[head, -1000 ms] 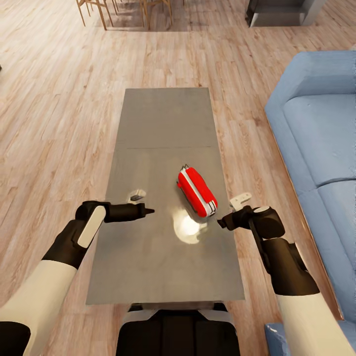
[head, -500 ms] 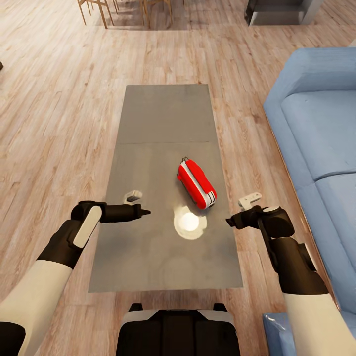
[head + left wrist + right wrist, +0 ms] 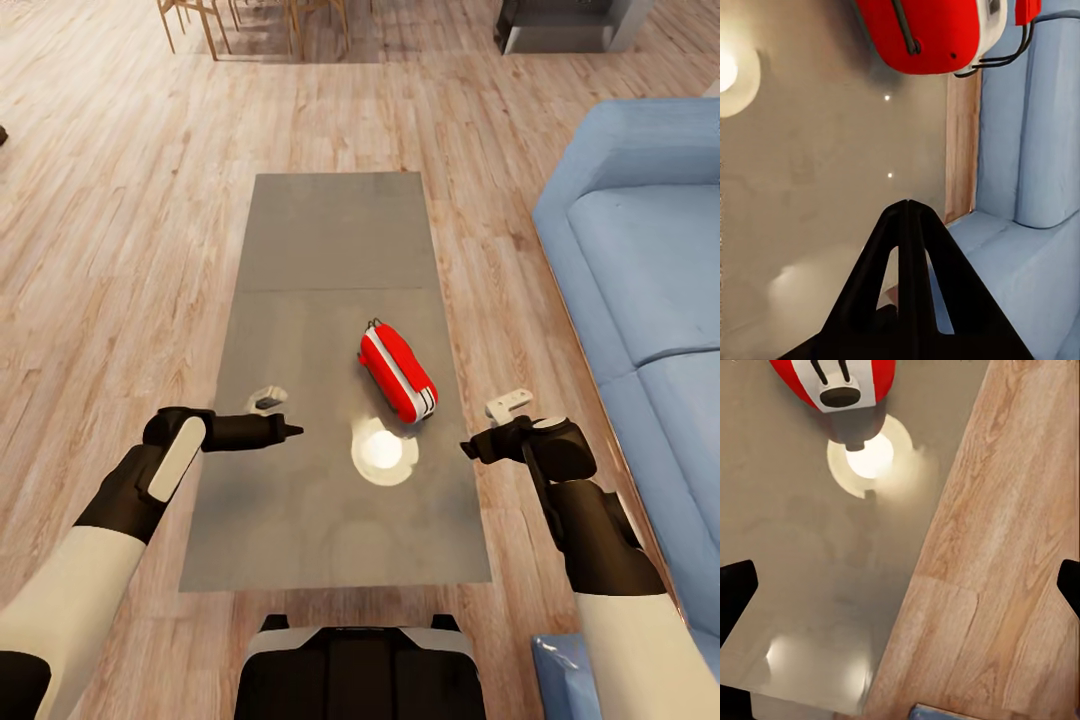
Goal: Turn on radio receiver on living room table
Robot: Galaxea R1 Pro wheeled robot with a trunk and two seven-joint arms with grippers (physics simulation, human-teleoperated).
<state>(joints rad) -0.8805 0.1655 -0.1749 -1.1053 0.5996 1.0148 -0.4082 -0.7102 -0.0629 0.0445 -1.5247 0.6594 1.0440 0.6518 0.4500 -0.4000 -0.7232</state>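
The left hand [image 3: 290,430] hovers over the left half of the grey surface [image 3: 330,230], its two fingers pressed together to a point and gripping nothing; in the left wrist view the joined black fingertips [image 3: 907,217] aim across the top toward the radio receiver [image 3: 934,34]. The right hand [image 3: 470,447] hangs at the surface's right edge, over the boundary with the plank floor [image 3: 110,200]; its fingers stand wide apart, one dark tip [image 3: 736,585] at each side of the right wrist view, with nothing between them. The red radio receiver [image 3: 398,372] lies on the surface between the two hands and a little beyond them, apart from both, its white band running lengthwise. Just beside its near end a bright round glare [image 3: 383,452] sits on the top. The light blue sofa [image 3: 640,270] runs along the right side.
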